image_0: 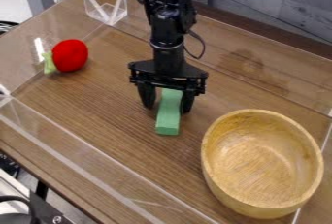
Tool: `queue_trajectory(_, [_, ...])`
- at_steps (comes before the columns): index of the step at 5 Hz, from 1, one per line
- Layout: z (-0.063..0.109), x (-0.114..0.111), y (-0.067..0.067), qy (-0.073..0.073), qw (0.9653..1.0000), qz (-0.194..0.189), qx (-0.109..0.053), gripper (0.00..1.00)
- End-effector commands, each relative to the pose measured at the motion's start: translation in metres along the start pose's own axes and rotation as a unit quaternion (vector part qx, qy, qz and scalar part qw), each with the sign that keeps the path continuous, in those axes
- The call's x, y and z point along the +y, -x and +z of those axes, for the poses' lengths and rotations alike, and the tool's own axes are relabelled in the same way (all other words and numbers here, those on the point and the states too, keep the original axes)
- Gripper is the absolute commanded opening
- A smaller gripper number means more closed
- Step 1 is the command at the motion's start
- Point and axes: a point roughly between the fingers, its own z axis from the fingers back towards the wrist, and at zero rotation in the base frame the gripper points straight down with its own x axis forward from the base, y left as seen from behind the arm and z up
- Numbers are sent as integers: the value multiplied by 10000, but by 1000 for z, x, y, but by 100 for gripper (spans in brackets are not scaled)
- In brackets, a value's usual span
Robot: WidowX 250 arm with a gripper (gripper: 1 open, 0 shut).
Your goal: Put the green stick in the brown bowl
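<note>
A wooden table (pixel 91 121) with a warm brown grain fills most of the view, with a pale panelled surface rising behind it at the top right. On it, in front of the robot arm (pixel 165 24), lies the green stick (pixel 169 113), its long side running roughly toward the camera. The brown bowl (pixel 262 164) sits close by, nearer the camera and to the right in the view, its wide mouth facing up. A red ball (pixel 70 54) rests well apart on the far left, against a small green piece (pixel 49 65).

The claw (pixel 169 93) is spread wide, its fingers reaching out around the far part of the stick. Whether either finger touches the stick cannot be told, and nothing looks pinched.

The step in hand, as I judge it, is to get a grip. The stick looks flat and low, so the fingers should come down close to the wood, one along each long side, before closing evenly. A hold nearer the middle would keep the near end from drooping. Closing too high could slip over the top; closing askew could swivel it. Once gripped, it should rise straight up and clear the thick bowl rim before any sideways travel.
</note>
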Motion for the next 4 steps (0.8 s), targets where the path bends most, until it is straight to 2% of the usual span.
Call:
queue_trajectory(1, [11, 0, -11, 78, 9996, 20, -260, 100])
queue_trajectory(4, [13, 1, -17, 86, 9993, 11, -375, 100])
